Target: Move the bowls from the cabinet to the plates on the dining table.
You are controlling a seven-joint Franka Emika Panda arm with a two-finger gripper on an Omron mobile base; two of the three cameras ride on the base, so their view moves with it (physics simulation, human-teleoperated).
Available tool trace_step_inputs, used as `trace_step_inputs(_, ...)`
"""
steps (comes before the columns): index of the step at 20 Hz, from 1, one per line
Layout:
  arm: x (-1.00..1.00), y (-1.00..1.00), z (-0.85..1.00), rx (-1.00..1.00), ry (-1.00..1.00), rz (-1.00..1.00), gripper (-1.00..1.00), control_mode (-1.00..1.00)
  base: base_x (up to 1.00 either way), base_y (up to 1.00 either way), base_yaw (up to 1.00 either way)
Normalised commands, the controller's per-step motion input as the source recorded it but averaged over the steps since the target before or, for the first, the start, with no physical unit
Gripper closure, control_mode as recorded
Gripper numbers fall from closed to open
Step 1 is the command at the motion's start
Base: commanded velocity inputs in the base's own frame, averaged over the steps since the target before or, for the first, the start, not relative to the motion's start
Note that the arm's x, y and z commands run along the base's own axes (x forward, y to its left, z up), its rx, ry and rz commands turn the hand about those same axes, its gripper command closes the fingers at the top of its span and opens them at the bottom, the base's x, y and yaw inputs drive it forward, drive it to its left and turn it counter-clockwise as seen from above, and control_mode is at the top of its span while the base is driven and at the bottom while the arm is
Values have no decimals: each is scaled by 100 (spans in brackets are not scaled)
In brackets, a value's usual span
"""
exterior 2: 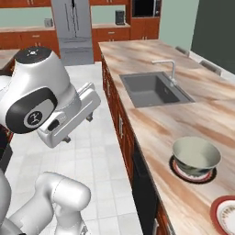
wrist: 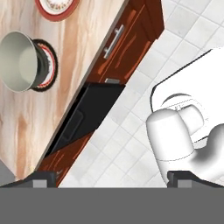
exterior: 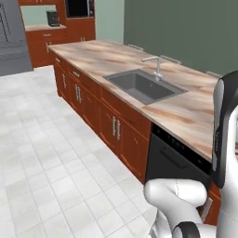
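A dark green bowl (exterior 2: 196, 155) with a cream inside stands upright on the black-rimmed plate (exterior 2: 176, 170), near the front edge of the dining table (exterior 2: 151, 124). The red-rimmed plate (exterior 2: 224, 215) lies bare beside it. My gripper (exterior 2: 79, 129) hangs over the floor left of the table, open and holding nothing. In the hand view its fingertips (wrist: 43, 178) frame floor tiles, with the bowl (wrist: 19, 61), its plate (wrist: 51, 65) and the red-rimmed plate (wrist: 57, 6) at upper left. A strip of red-brown wall cabinet (exterior 2: 23, 2) shows far back, only the lower ends of its doors in view.
A grey sink (exterior 2: 156, 89) with a tap (exterior 2: 170, 69) is set into the table's middle. A black dishwasher front (wrist: 87, 118) sits below the bowl's spot, beside a red-brown door with a bar handle (wrist: 113, 41). A grey fridge (exterior 2: 72, 27) stands far back. White tiled floor (exterior: 46, 153) lies open.
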Motion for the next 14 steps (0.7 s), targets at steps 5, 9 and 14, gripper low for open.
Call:
trace_step_inputs(5, 0, 0, 0, 0, 0, 0, -100, 100, 0, -3, 25)
trace_step_inputs(9, 0, 0, 0, 0, 0, 0, -100, 100, 0, -3, 25)
trace_step_inputs(14, 0, 0, 0, 0, 0, 0, -100, 100, -1, -4, 25)
